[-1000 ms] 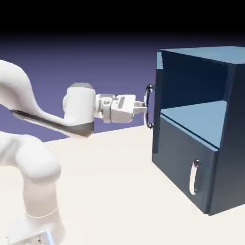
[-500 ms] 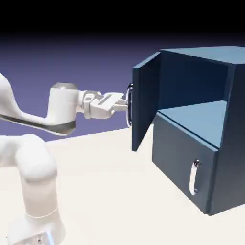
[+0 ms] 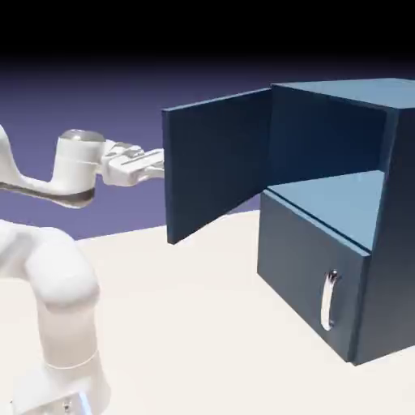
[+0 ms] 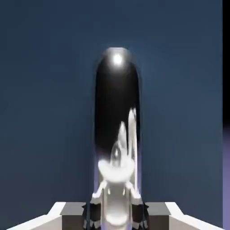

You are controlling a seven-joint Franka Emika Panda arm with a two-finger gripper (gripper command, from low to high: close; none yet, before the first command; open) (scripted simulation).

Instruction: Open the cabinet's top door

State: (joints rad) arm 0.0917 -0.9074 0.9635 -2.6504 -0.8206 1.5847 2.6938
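The dark blue cabinet [image 3: 393,243] stands at the exterior view's right. Its top door [image 3: 217,162] is swung wide open, its inner face toward the camera, and the lighter blue shelf [image 3: 336,198] is exposed. My gripper [image 3: 156,164] reaches to the door's outer edge; the door hides its fingertips and the handle there. In the hand view the shiny silver handle [image 4: 117,117] fills the middle against the door panel [image 4: 45,90]. My gripper [image 4: 116,214] is shut on it, and both grey fingers show at the bottom.
The lower door [image 3: 312,275] is closed, with its silver handle [image 3: 328,300] near its right edge. The white arm's base [image 3: 61,324] stands at the lower left on the pale table [image 3: 211,324]. A strip of violet backdrop [image 4: 226,170] shows past the door's edge.
The top door has swung from about half open to wide open. My gripper has travelled left with the handle, and the forearm has pulled back toward the base.
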